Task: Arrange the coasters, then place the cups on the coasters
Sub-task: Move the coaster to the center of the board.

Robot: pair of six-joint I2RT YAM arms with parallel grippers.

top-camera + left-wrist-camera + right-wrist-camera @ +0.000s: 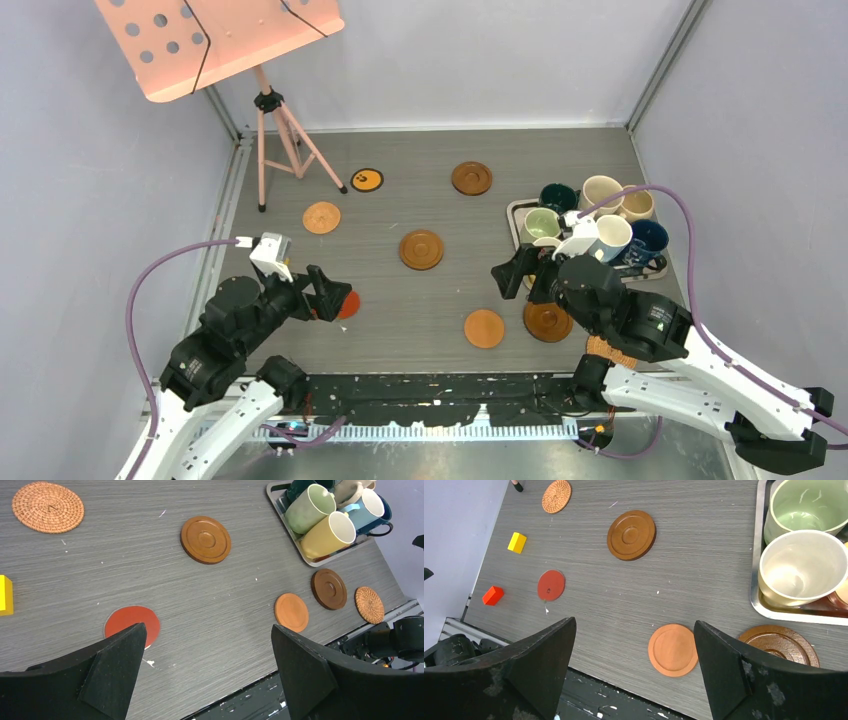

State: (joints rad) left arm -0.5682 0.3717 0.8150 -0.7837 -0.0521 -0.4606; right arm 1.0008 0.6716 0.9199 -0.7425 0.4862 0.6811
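Several coasters lie about the grey table: black-and-orange (367, 180), woven wicker (321, 217), dark brown (471, 178) (421, 249) (548, 321), orange-tan (484, 328) and red (347, 304). The cups, among them dark green (557, 197), cream (601, 191), pale green (542, 223) and navy (648, 240), stand crowded on the metal tray (516, 212). My left gripper (207, 627) hangs open, one finger over the red coaster's (131, 621) edge. My right gripper (634, 623) is open above the table's near edge, with the orange-tan coaster (673, 649) just inside its right finger.
A pink music stand on a tripod (275, 130) occupies the far left corner. A yellow block (517, 542) and a red block (492, 595) lie at the left. Another wicker coaster (369, 604) lies near the right arm's base. Walls close in three sides.
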